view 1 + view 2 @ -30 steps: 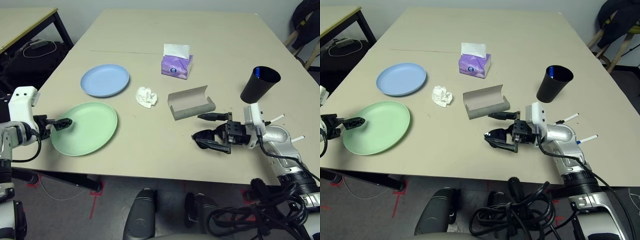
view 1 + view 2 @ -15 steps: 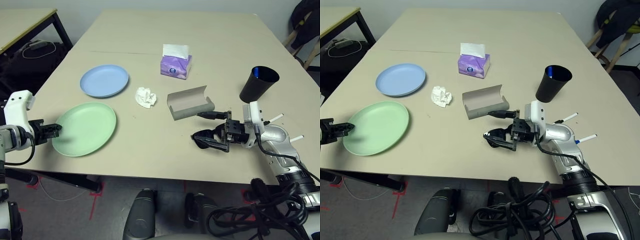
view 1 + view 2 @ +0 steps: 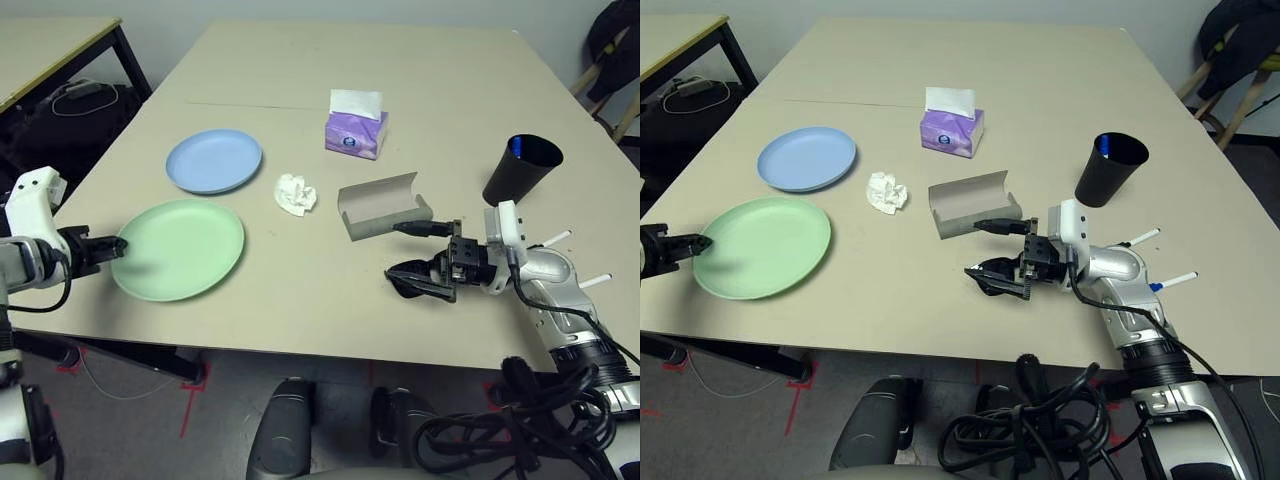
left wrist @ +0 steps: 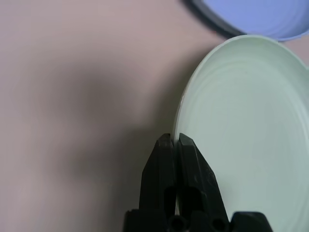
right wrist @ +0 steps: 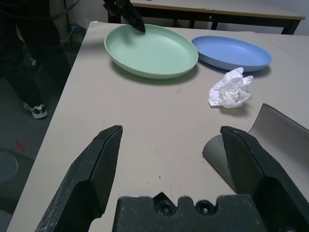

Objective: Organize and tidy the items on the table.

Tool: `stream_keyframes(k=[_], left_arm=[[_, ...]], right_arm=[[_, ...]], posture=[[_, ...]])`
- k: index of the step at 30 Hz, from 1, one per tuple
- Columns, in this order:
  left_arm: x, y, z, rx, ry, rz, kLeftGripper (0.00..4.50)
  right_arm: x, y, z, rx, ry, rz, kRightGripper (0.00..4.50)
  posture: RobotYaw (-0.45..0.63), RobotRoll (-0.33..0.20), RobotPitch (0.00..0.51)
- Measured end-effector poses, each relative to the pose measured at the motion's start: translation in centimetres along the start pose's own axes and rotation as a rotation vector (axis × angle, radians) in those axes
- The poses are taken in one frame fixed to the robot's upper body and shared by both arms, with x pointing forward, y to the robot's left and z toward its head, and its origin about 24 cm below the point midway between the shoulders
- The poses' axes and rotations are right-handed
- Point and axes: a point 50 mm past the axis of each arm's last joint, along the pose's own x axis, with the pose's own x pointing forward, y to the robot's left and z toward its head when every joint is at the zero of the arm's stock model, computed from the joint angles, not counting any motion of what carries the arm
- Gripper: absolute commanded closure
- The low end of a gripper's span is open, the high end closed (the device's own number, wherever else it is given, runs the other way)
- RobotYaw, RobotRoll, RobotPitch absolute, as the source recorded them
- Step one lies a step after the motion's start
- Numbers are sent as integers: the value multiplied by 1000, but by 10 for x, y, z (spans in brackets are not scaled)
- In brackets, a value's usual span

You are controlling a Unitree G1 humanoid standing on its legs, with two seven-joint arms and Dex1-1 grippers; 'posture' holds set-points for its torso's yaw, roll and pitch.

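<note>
Grey floor (image 3: pixel 130 420) (red tape marks it) beneath pale walls (image 3: pixel 290 9).

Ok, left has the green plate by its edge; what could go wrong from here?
The left gripper pinches only the rim of the green plate, so it might tilt or slip. The blue plate lies close beyond it; a careless sweep could knock it.

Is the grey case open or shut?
Open: the grey oblong case lies with its flap raised, its hollow inside showing.
</note>
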Motion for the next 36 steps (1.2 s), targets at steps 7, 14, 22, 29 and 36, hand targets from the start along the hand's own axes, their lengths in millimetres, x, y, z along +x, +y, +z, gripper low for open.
stream_keyframes(k=[7, 14, 22, 29, 36], left_arm=[[-5, -14, 28, -27, -118, -11, 4476], [14, -26, 57, -134, -247, 26, 4476], [59, -41, 62, -249, -284, 161, 4476], [81, -51, 66, -349, -353, 271, 4476], [87, -60, 72, -392, -419, 317, 4476]], right_arm=[[1, -1, 1, -2, -2, -10, 0], [2, -3, 2, -2, -6, -17, 0], [3, -5, 4, -5, -15, -42, 0], [3, -5, 3, -3, -16, -53, 0], [1, -12, 4, -3, -34, -202, 0]], posture=[[208, 0, 96], [210, 0, 97], [204, 0, 98], [196, 0, 98], [186, 0, 98]])
